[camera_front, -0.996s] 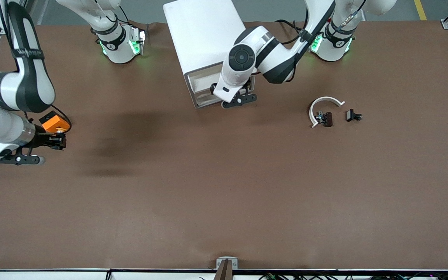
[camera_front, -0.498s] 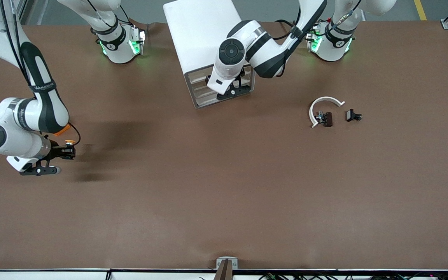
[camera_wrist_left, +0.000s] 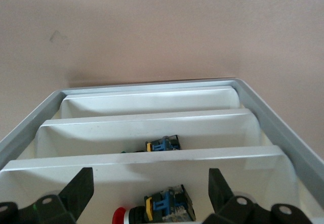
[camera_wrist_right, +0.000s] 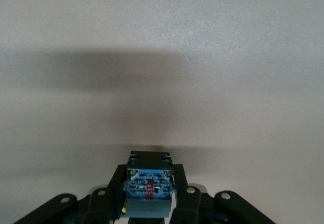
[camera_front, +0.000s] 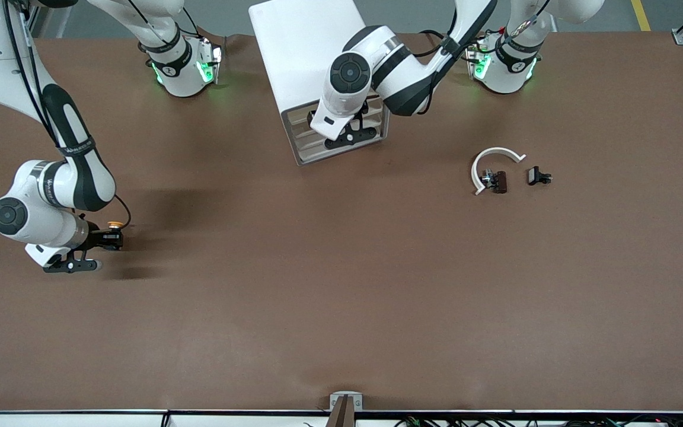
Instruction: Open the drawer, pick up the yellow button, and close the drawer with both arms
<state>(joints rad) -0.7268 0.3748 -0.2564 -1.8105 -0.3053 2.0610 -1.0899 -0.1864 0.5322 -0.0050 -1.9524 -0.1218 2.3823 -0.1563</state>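
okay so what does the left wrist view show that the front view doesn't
Only the left wrist view shows inside the drawers: a blue-bodied part in one, and a red-capped push-button in the one nearest the open left end effector.

Of the two, only the front view shows the right end effector, shut on the button above the right arm's end of the table, plus the white arc.

Both show the cabinet and the brown table.

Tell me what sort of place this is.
Most likely a robotics lab or test bench: two white arms bolted to a brown-covered table, a white drawer cabinet holding small push-button parts, and the right hand gripping the button over bare tabletop.
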